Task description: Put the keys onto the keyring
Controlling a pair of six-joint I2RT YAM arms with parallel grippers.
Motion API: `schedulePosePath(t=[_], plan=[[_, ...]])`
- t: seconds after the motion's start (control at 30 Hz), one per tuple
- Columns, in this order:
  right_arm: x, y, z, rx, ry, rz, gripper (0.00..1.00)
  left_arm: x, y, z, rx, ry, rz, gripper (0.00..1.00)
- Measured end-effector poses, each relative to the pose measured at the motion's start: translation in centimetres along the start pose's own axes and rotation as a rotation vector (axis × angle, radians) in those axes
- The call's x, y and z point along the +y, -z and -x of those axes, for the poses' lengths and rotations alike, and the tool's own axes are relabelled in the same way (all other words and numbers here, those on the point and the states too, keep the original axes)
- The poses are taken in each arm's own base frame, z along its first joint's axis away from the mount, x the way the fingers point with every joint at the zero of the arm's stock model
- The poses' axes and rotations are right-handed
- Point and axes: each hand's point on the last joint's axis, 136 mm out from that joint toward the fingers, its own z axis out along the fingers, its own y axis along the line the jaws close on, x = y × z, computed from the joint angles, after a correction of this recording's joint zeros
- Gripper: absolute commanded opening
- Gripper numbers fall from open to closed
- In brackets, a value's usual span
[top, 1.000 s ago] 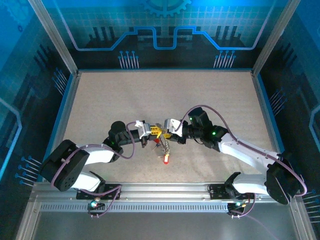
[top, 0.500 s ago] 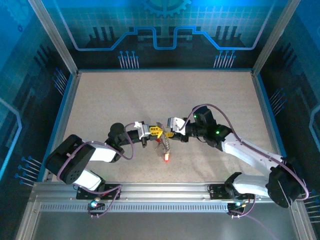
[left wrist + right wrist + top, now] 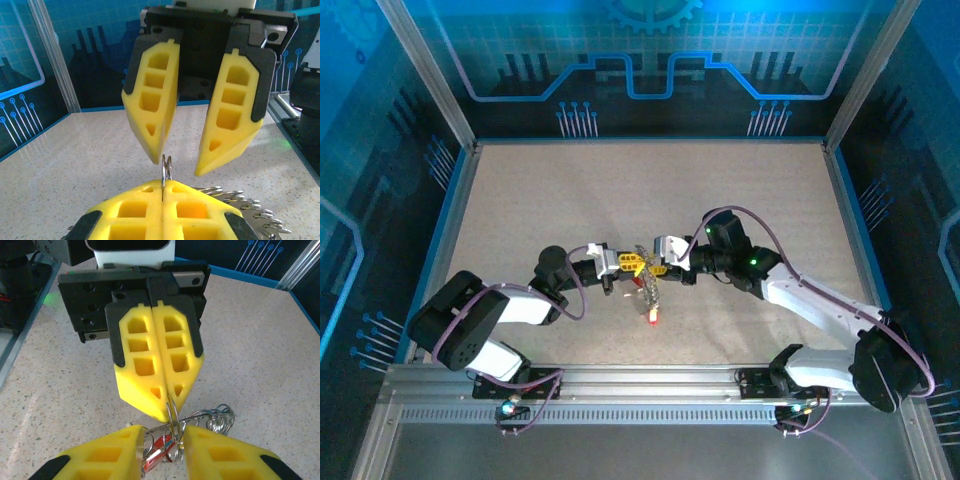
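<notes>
Keyring (image 3: 165,169), a thin silver metal ring seen edge-on, sits clamped between the shut yellow latticed fingers of the left gripper (image 3: 163,186). It is lifted off the table at mid-width, towards the near side. Facing it, the right gripper (image 3: 181,167) has its matching yellow fingers partly apart, straddling the ring's free edge. From that arm's own wrist, a small key with a red plastic head (image 3: 156,452) lies in the gap beside the ring wire; I cannot tell whether either pad presses it. A coil of silver wire loops (image 3: 216,419) sits just beside the ring.

The step looks like threading the key onto the ring. To do it well, I judge the left clamp should hold rigid. The right should take the key by its head alone, not pinching ring and key together. It should then feed the key along the wire in small moves, clear of the coil, which could snag.

Below lies a speckled beige tabletop (image 3: 740,190), bounded by aluminium frame posts (image 3: 425,70) and blue circuit-patterned wall panels (image 3: 650,60). A grey metal rail (image 3: 640,385) carries the arm bases.
</notes>
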Motion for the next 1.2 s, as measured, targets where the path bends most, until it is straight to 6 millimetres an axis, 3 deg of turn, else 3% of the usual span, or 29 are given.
schedulePosePath(t=[0.17, 0.43, 0.5, 0.57, 0.67, 1.2], plan=[[0.2, -0.5, -0.2, 0.008, -0.010, 0.036, 0.23, -0.2, 0.0, 0.2, -0.005, 0.007, -0.009, 0.00], [0.2, -0.9, -0.3, 0.024, 0.006, 0.060, 0.05, -0.4, 0.1, 0.1, -0.003, 0.011, -0.017, 0.00], [0.2, -0.9, -0.4, 0.032, 0.014, 0.061, 0.00, -0.4, 0.2, 0.0, -0.001, 0.014, -0.017, 0.08], [0.2, -0.9, -0.1, 0.041, 0.028, 0.066, 0.00, -0.4, 0.2, 0.1, -0.004, 0.012, -0.013, 0.22], [0.3, -0.7, -0.2, 0.068, 0.031, 0.073, 0.00, -0.1, 0.3, 0.2, -0.009, -0.001, 0.007, 0.29], [-0.2, -0.3, 0.0, 0.332, 0.108, 0.085, 0.00, 0.3, 0.7, 0.3, 0.001, -0.011, 0.020, 0.28]])
